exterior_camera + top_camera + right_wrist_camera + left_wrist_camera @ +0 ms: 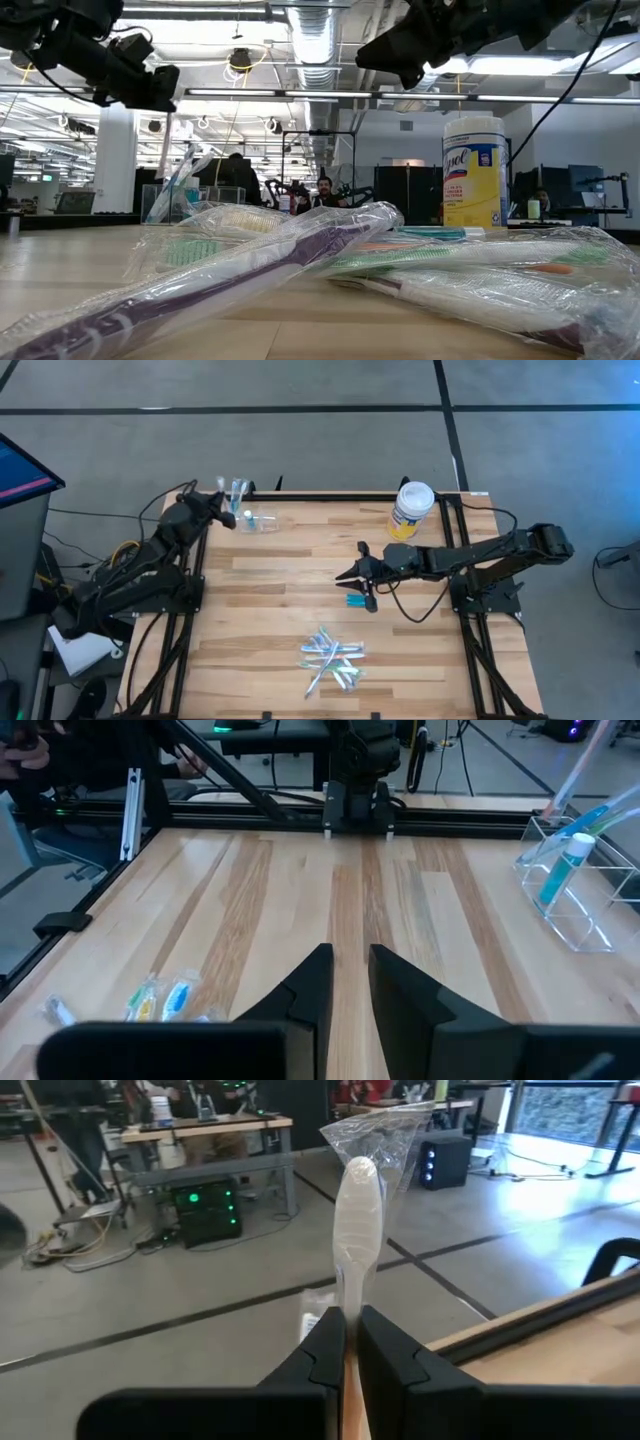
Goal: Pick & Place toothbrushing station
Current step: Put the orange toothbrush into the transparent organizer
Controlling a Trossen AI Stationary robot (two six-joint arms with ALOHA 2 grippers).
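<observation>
My left gripper (226,512) is at the table's far left, beside a clear plastic holder (262,520) that has a teal tube (558,870) and toothbrushes in it. It is shut on a clear-wrapped white toothbrush (357,1200). My right gripper (352,565) hovers over the middle of the table, slightly open and empty (350,982). Small teal packets (356,600) lie just near of it. A pile of wrapped toothbrushes (332,657) lies on the table near the front edge and fills the foreground of the low view (330,260). My left gripper pinches the toothbrush's handle (351,1305) between its two fingers. The brush stands upright across the fingers, and its wrapped head (358,1185) stands free above the fingertips, over the table's far edge. The handle's other end reaches down below the fingers, toward the holder.
A yellow-labelled wipes canister (412,510) with a white lid stands at the far right corner. Bare wood lies between the holder and my right gripper. Black frame rails run along the table's edges (250,810).
</observation>
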